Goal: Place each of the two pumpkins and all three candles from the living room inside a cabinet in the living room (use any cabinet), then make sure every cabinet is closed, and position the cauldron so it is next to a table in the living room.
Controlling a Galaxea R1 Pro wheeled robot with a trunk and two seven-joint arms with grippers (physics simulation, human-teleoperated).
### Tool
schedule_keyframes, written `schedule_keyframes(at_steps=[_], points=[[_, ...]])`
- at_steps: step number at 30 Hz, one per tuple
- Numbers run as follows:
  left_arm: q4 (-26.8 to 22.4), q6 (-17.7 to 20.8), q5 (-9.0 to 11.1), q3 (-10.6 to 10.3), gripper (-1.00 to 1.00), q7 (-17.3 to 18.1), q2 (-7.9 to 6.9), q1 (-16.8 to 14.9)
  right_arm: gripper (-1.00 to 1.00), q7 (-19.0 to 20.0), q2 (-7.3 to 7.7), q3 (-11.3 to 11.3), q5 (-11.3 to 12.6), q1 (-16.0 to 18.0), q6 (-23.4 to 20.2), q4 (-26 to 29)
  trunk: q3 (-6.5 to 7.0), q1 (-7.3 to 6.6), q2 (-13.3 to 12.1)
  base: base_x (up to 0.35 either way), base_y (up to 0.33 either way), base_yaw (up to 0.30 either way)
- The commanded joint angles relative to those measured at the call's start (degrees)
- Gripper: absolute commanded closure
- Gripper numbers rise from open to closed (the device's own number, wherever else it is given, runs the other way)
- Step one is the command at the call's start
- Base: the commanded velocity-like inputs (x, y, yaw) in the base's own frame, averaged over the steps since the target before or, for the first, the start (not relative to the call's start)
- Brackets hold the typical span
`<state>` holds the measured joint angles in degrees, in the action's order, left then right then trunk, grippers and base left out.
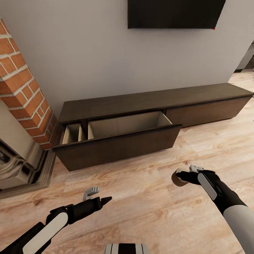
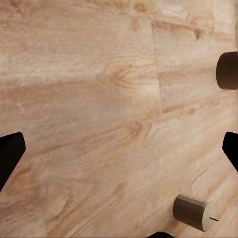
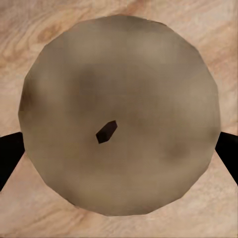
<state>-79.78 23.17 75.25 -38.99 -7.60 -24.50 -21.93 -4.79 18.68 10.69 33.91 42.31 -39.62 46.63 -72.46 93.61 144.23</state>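
Observation:
The cabinet [image 1: 155,97] is a long, low, dark brown unit against the wall. Its left drawer [image 1: 120,146] is pulled out, and the pale, divided inside that shows holds nothing. My right gripper [image 1: 184,173] hangs over the floor in front of the drawer, shut on a beige candle [image 1: 177,178]. In the right wrist view the candle's top [image 3: 119,99] with its dark wick sits between the fingers [image 3: 7,158]. My left gripper [image 1: 97,195] is open over bare floor. The left wrist view shows two candles [image 2: 228,70] [image 2: 192,212] lying on the wood. The pumpkins, cauldron and table are out of view.
A red brick chimney [image 1: 24,91] with a stone-coloured fireplace surround [image 1: 21,155] stands just left of the cabinet. A dark screen [image 1: 174,14] hangs on the grey wall above. Wood floor [image 1: 148,211] stretches between me and the drawer.

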Motion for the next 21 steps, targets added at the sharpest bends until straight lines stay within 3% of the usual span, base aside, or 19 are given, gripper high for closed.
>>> schedule_keyframes(at_steps=[1, 14, 18, 21], points=[[-0.12, 0.03, 0.65, -0.11, -1.0, -0.55, -0.04, -0.04, 1.0, -0.5, 0.08, 0.26, 0.46, -0.07, -0.08, 0.94, 0.22, -0.03, 0.0, 0.0, 0.0, -0.142], [-0.03, -0.06, 0.74, -0.1, -1.0, -1.01, -0.02, -0.04, 1.0, -0.57, 0.04, 0.04, 0.52, -0.3, -0.22, 3.31, 3.89, -0.37, -0.17, -0.002, 0.0, -0.202], [-0.03, -0.07, 0.71, -0.07, -1.0, -1.0, -0.02, -0.04, 1.0, -0.57, 0.04, 0.04, 0.66, -0.3, -0.29, 3.44, 5.01, -0.47, -0.22, -0.205, 0.0, -0.239], [-0.03, -0.13, 0.62, 0.15, -1.0, -0.89, -0.04, -0.04, 1.0, -0.57, 0.11, 0.03, 2.3, -0.68, -0.49, 5.86, 5.85, -0.55, -0.26, -0.319, 0.0, -0.244]])
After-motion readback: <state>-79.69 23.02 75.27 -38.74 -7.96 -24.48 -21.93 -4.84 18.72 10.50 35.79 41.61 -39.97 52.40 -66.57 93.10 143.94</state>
